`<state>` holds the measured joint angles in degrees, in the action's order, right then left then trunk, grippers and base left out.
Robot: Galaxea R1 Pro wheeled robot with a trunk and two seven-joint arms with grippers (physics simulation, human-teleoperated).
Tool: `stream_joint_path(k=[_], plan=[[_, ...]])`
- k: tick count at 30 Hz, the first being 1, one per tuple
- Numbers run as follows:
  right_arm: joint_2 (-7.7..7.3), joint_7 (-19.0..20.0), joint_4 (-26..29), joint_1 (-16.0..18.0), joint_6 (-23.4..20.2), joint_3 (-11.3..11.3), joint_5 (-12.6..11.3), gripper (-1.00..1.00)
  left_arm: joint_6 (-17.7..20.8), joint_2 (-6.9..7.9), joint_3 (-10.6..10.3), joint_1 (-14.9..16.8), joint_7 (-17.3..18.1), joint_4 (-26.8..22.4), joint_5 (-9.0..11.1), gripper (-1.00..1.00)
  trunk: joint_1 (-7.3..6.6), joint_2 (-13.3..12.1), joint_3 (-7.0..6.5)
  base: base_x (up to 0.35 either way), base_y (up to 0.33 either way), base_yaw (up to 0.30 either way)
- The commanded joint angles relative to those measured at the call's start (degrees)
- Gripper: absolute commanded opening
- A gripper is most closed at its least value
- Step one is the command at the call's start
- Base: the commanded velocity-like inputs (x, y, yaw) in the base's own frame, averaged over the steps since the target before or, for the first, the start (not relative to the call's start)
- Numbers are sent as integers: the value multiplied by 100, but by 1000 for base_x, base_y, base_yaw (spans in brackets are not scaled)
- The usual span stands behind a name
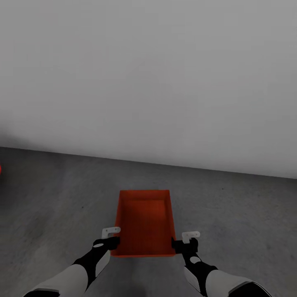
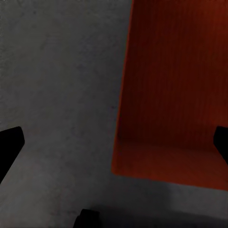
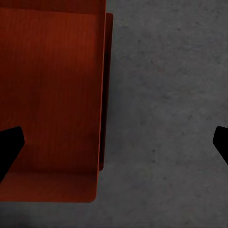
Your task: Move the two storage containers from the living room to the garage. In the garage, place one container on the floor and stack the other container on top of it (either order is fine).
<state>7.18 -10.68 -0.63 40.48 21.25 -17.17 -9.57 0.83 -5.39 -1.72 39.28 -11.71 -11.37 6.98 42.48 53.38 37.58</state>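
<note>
1. While stationed at the two near corners of the storage bin [image 1: 145, 220], spread wide: the left gripper [image 1: 112, 238] and the right gripper [image 1: 186, 241], one per side. Likely so placed to carry the load evenly.
2. From the left wrist: dark fingertips [image 2: 9, 142] far apart, one over bare concrete, the other over the bin [image 2: 175, 95]. Straddling a side wall, not pinching it.
3. From the right wrist, much the same: fingertips [image 3: 9, 145] wide apart, with the bin [image 3: 52, 95] under one and concrete under the other.
4. Next out, the bin itself: upright, open side up, long way pointing off from the body, centred between the arms. Resting on the ground or just above it: cannot tell.
5. Beyond, dark grey floor [image 1: 239, 206], then a plain pale wall [image 1: 148, 82]. Judged to be the garage, and the set-down step.
</note>
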Motion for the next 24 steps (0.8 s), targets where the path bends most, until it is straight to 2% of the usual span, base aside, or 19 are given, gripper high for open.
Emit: stream_joint_path(k=[1,24], plan=[[2,-13,-7,4,19,-50,-54,100,9,-1,-21,1,-21,-6,58,100,-22,-37,-14,0,0,0],[2,-13,-7,4,19,-50,-54,100,12,3,-21,1,-21,-6,58,100,-527,-959,-427,0,0,0]])
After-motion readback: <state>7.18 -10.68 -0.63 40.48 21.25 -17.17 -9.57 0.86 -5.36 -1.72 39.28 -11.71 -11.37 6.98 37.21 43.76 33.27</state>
